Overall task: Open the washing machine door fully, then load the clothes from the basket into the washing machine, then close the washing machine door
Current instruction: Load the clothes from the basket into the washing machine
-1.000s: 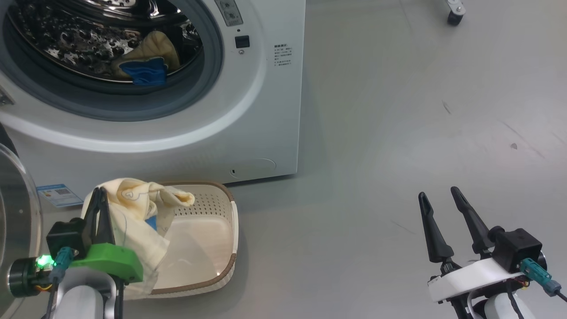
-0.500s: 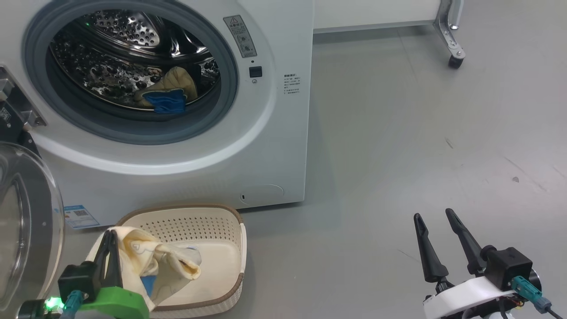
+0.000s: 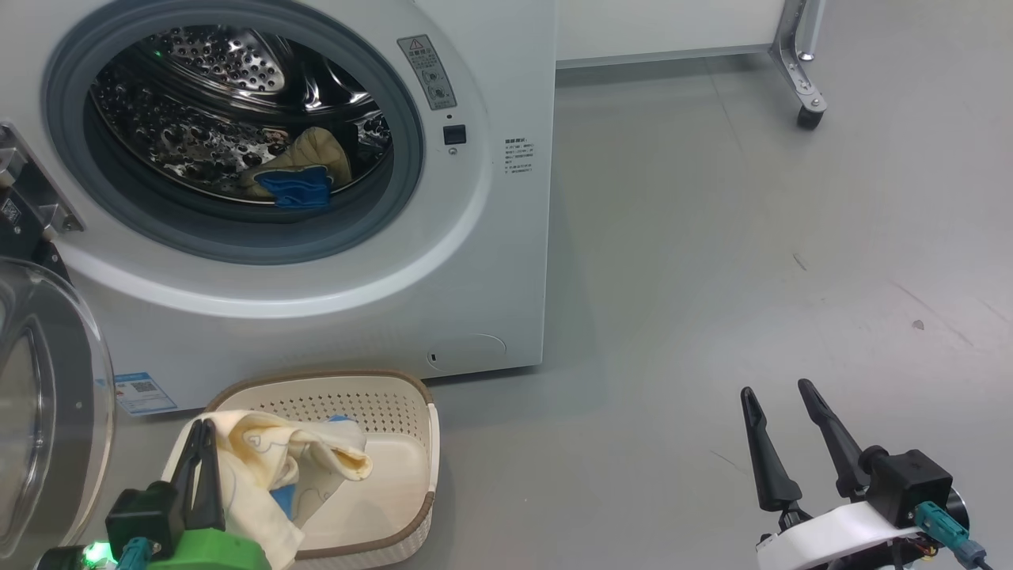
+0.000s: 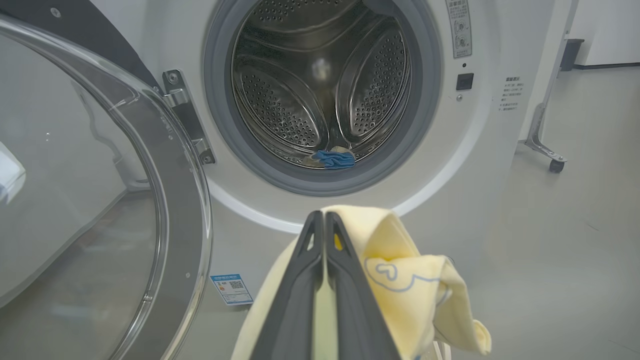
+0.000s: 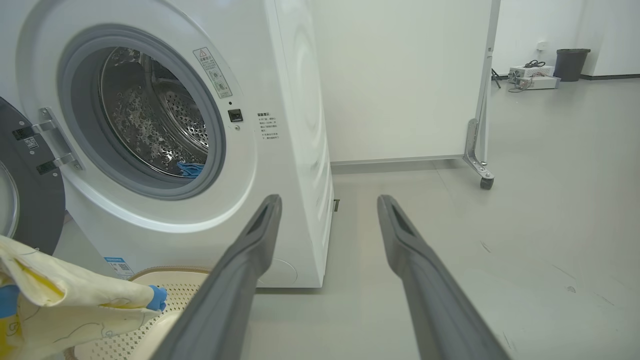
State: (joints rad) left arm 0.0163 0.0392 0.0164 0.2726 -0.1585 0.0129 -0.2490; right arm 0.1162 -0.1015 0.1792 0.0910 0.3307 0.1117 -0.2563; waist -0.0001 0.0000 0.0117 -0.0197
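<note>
Head view: left claw (image 3: 202,431) was clamped on the clothes (image 3: 316,455), held over the left end of the basket (image 3: 396,386), before the washing machine (image 3: 491,261); washing machine door (image 3: 51,404) stood open; right claw (image 3: 775,389) fingers stood apart, empty.

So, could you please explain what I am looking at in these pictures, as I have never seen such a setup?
This is a wheeled robot with two arms, each ending in two long dark jaws. One picture looks down from its head; the other two look along the left and right jaws from wrist cameras. Before it stands a white washing machine with its round glass door swung open. A cream basket sits on the grey floor. The left jaws are shut on a pale yellow garment, held over the basket. Another yellow and blue piece lies in the drum. The right jaws are open and hold nothing.
</note>
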